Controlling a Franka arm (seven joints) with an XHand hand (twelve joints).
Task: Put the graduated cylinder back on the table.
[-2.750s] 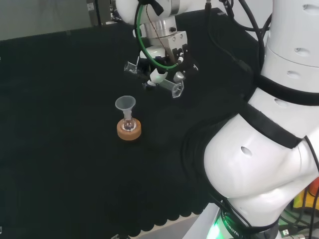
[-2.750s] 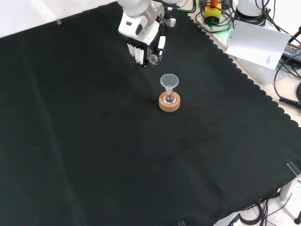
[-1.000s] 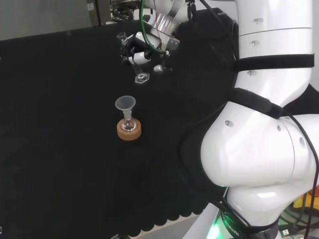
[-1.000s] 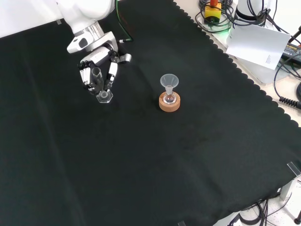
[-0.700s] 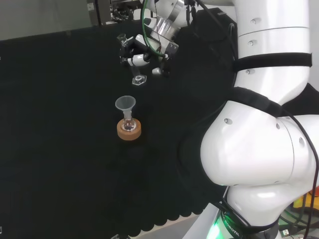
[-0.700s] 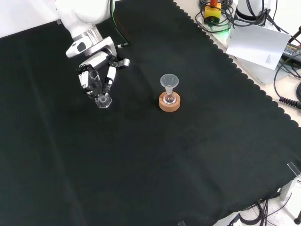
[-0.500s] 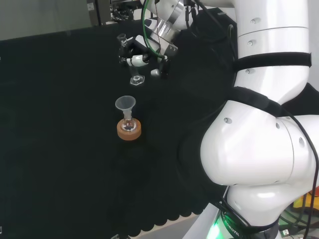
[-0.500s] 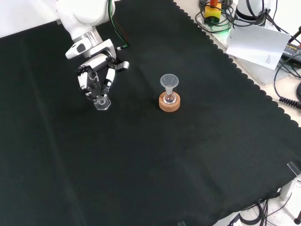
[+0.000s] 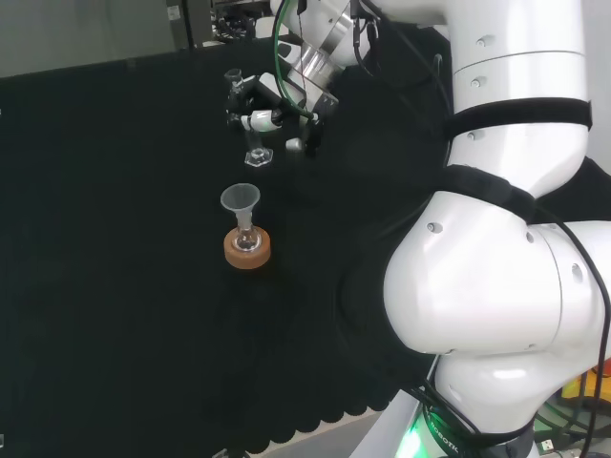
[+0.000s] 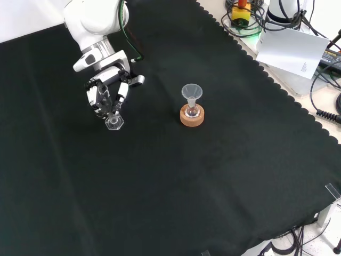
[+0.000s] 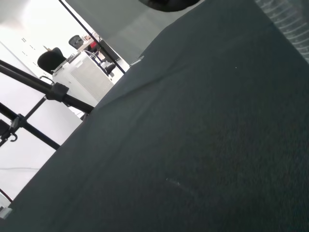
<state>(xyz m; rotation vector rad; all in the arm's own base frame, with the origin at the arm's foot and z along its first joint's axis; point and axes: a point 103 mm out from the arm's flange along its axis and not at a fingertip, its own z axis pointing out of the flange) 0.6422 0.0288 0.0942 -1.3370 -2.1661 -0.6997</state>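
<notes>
Front view showed the white arm (image 10: 93,21) reaching in from the top, lower and farther toward the viewer than it stood a second before, when the cylinder's foot hung clear above the cloth. Across the black cloth (image 10: 170,176) nothing else had shifted: the cork ring stand (image 10: 192,116) with its small flask and clear funnel (image 10: 192,92) stood where it had been throughout, well apart from the hand on the left of this view.

The hand (image 10: 108,92) was curled round the graduated cylinder (image 10: 110,109), fingers and thumb closed on the tube's upper part. In the head view the hand (image 9: 270,105) sat beyond the funnel (image 9: 241,198), holding the cylinder (image 9: 254,134) upright, where 2.8 s ago it had lain tilted nearly flat in the grasp, over near the stand.

Smallest and most telling was the hexagonal foot (image 10: 113,123): it had dropped over the last half second and looked to be at or touching the cloth, though contact could not be settled from these views.

By my judgement the setting-down was nearly finished. What remained was to confirm the foot sat flat, then release and lift away without knocking the narrow tube over.
</notes>
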